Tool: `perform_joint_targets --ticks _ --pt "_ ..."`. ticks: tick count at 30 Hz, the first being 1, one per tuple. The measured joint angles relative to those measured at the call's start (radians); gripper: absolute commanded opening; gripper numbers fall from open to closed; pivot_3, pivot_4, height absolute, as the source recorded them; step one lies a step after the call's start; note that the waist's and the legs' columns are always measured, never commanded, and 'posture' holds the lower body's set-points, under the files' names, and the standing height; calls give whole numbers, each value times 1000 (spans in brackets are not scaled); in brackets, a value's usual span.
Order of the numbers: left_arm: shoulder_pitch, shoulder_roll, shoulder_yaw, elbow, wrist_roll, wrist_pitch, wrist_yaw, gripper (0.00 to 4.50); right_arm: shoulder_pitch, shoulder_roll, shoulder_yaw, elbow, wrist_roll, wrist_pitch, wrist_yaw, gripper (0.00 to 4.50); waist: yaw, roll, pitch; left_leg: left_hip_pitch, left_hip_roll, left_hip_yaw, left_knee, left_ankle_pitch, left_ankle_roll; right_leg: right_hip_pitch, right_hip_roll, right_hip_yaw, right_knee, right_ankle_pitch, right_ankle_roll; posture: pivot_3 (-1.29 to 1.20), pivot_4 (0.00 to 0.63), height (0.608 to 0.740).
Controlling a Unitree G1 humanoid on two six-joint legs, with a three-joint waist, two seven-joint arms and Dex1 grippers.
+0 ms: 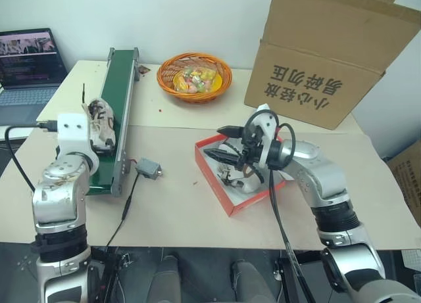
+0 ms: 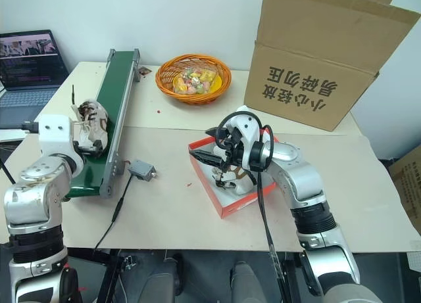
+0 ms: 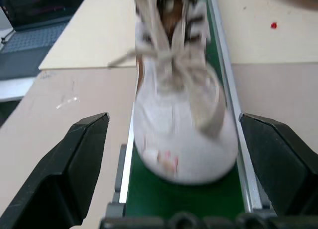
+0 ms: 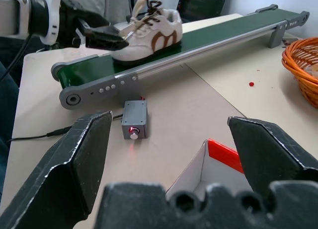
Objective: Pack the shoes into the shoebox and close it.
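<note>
From the head camera, one sneaker (image 1: pixel 102 122) sat on the green conveyor (image 1: pixel 123 93) at left of frame, the left gripper (image 1: pixel 99 127) just before its toe, jaws apart, likely lined up for a grasp. At centre, the red shoebox (image 1: pixel 214 178) lay open with the other shoe (image 2: pixel 238 178) apparently inside, the right gripper (image 1: pixel 222 145) hovering over it, jaws wide.

The left wrist view showed the toe centred between spread fingers (image 3: pixel 64 164).

The right wrist view looked over the box corner toward the conveyor, past a small grey control box (image 4: pixel 134 119).
</note>
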Motion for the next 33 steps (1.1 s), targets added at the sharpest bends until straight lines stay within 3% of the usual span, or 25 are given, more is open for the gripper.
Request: perform_joint_targets --ticks 8,16,18,21,26,33 --pt "52 -70 39 6 -19 100 5 4500 -3 3 -53 -19 38 13 -10 4425 -2 0 0 1 0 0 0 0 0 1 0 0 1 0 0 0 150 721" --pt "61 -145 69 -54 -38 166 6 2392 -70 2 -131 -76 116 72 -46 4500 15 13 -9 10 0 0 0 0 0 4 0 0 0 -1 -1 0 150 721" --pt "61 -145 62 -54 -39 167 4 1771 -71 -3 -132 -78 116 74 -50 4500 18 13 -10 14 0 0 -2 0 0 6 0 0 0 -6 -9 0 150 721" --pt "61 -145 60 -52 -38 170 3 1210 -67 -11 -132 -77 115 74 -56 4500 19 14 -11 14 0 0 -2 0 0 6 0 0 1 -5 -9 0 150 721" --pt "60 -143 58 -52 -39 172 1 884 -67 -12 -132 -77 116 75 -68 4500 19 16 -12 14 0 0 -1 0 0 6 0 0 1 -5 -9 0 150 721" --pt "58 -134 42 -49 -37 162 6 848 -68 -12 -138 -75 116 75 -79 4500 20 16 -12 14 0 0 -1 0 0 6 0 0 1 -5 -9 0 150 721"
